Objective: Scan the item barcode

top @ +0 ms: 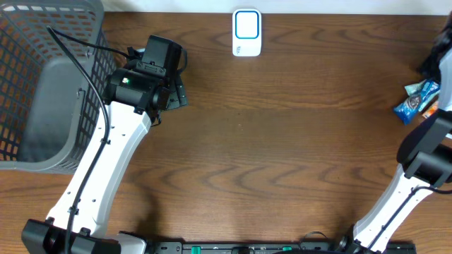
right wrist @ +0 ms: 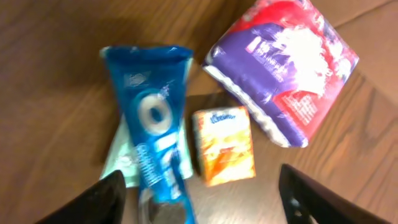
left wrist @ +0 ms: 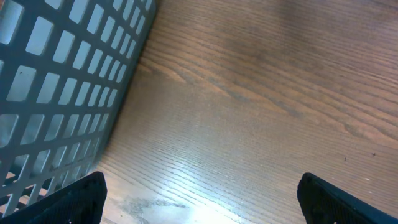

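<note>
While the right gripper (right wrist: 202, 180) hangs spread and empty, glossy blue tapered packet (right wrist: 152, 143) below, boxy orange pack (right wrist: 224, 146) beside it, crinkly purple pouch (right wrist: 283, 68) ahead, left gripper (left wrist: 202, 186) spread beside grey lattice basket (left wrist: 56, 81).

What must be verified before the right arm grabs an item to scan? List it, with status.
1. Right gripper open, nothing in it: ok.
2. Blue cookie pack, orange tissue pack, purple-red pack in front of it: ok.
3. Blue cookie pack free of others: not ok, overlaps pale green item.
4. Barcode showing on any item: cannot tell.
5. Scanner unobstructed: ok.
6. Left gripper open, beside basket, away from items: ok.
</note>
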Robot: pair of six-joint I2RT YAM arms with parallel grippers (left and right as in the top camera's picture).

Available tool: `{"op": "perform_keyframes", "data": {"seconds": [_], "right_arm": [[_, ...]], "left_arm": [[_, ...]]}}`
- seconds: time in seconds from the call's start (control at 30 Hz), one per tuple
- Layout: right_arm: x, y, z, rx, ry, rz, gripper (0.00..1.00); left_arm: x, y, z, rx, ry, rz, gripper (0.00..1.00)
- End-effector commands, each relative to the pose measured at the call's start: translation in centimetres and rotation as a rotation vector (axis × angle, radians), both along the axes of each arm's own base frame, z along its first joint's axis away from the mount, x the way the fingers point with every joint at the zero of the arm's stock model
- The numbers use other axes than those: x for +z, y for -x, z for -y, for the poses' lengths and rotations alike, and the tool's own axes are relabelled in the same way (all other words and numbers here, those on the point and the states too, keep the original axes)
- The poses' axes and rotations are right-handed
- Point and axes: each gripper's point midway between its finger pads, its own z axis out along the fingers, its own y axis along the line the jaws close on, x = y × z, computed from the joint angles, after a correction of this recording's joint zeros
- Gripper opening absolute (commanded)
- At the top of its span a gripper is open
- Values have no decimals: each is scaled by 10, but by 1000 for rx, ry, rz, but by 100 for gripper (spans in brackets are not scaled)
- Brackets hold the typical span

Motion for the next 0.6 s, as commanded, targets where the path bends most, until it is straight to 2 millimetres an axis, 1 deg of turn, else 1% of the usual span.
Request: {"op": "perform_keyframes", "data": {"seconds": [0.0, 0.1, 0.27, 0.33, 0.43, 0.57], "right_arm": [[17, 1, 4, -2, -6, 43, 79], [10, -10, -10, 64, -94, 77, 80], [-3, -34, -50, 188, -303, 165, 82], [-6, -39, -65, 233, -364, 179, 82], [-7, -49, -100, 353, -483, 196, 84], [-5, -56, -155, 460, -663, 222, 83]], "left_arm": [[0, 0, -2, 12, -3, 1, 98], [0, 0, -2, 12, -3, 1, 98], [0, 0, -2, 12, -3, 1, 98], [0, 0, -2, 12, -3, 1, 98], [0, 0, -2, 12, -3, 1, 98], [0, 0, -2, 13, -3, 1, 98]]}}
